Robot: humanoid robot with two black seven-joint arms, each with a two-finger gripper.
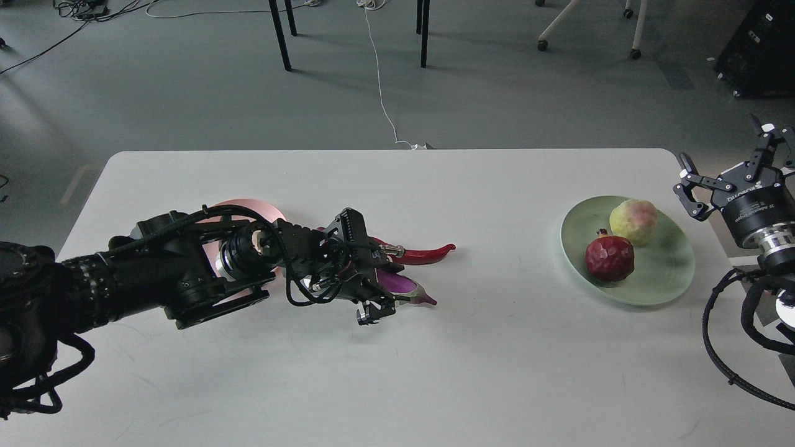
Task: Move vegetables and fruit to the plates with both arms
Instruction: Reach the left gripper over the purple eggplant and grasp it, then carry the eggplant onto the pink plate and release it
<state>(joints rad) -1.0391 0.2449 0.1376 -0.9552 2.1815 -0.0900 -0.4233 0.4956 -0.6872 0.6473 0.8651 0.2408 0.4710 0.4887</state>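
The left end effector (372,292) is over the eggplant (404,287) beside the chili (422,253); its grip is unclear. The right end effector (733,174) hangs spread near the green plate (664,273) holding both fruits

One white table (497,372) holds two plates: a mint green plate (667,273) on the right and a pink plate (248,208) on the left, mostly hidden. Two round fruits: one yellow-green fruit (633,221), one dark red fruit (609,258). Two vegetables: one red chili pepper (425,254), one purple eggplant (404,287). Two black robot arms, a left arm (174,267) and a right arm (754,205).
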